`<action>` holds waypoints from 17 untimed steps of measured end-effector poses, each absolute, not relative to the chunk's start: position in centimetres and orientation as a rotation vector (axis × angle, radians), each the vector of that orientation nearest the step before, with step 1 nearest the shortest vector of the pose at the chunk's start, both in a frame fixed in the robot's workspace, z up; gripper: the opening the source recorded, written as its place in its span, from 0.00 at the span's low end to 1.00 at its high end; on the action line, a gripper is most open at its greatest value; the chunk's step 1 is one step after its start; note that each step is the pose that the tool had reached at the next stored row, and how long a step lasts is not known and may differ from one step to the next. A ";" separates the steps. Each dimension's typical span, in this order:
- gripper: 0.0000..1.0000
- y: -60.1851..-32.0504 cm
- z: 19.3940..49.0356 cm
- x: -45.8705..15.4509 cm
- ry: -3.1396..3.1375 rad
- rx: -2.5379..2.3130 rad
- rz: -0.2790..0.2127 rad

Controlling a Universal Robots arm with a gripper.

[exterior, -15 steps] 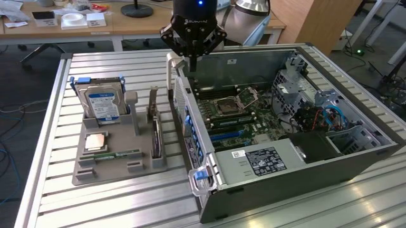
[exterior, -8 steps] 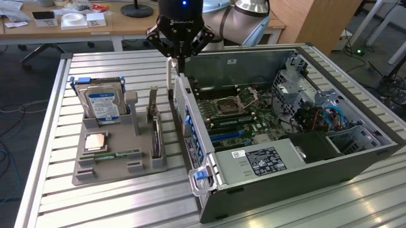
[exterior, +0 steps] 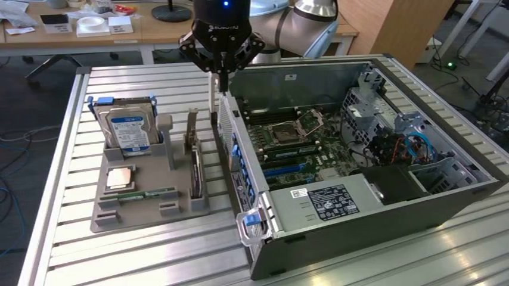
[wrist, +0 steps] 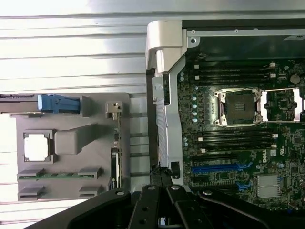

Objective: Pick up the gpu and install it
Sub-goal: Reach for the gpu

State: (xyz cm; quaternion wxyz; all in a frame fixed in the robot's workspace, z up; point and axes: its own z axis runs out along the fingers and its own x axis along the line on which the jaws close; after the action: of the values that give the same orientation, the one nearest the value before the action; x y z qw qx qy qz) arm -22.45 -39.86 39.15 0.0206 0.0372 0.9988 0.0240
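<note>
The gpu (exterior: 194, 156) stands on edge in a slot of the grey holder (exterior: 171, 179), its metal bracket at the far end. In the wrist view the gpu (wrist: 117, 148) appears edge-on, a thin dark strip. My gripper (exterior: 223, 76) hangs above the rear wall of the open computer case (exterior: 318, 205), behind the gpu and toward the exterior view's right. Its black fingers (wrist: 153, 200) come together to a point, shut, with nothing between them. Blue expansion slots (wrist: 219, 168) lie on the motherboard (exterior: 296, 143) just inside the case wall.
The holder also carries a silver hard drive with a blue label (exterior: 127, 128), a square processor (exterior: 119, 177) and a green RAM stick (exterior: 147, 194). The case's rear wall (wrist: 162, 109) stands between holder and motherboard. Both rest on a slatted metal table (exterior: 143, 89).
</note>
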 end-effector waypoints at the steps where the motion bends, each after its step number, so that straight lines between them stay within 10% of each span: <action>1: 0.11 -39.9 39.2 -22.7 3.097 0.115 0.074; 17: 0.11 -39.8 39.1 -27.1 3.093 0.115 0.078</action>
State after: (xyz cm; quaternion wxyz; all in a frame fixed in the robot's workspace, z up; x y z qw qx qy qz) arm -27.10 -39.84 39.13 0.0229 0.0372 0.9987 0.0251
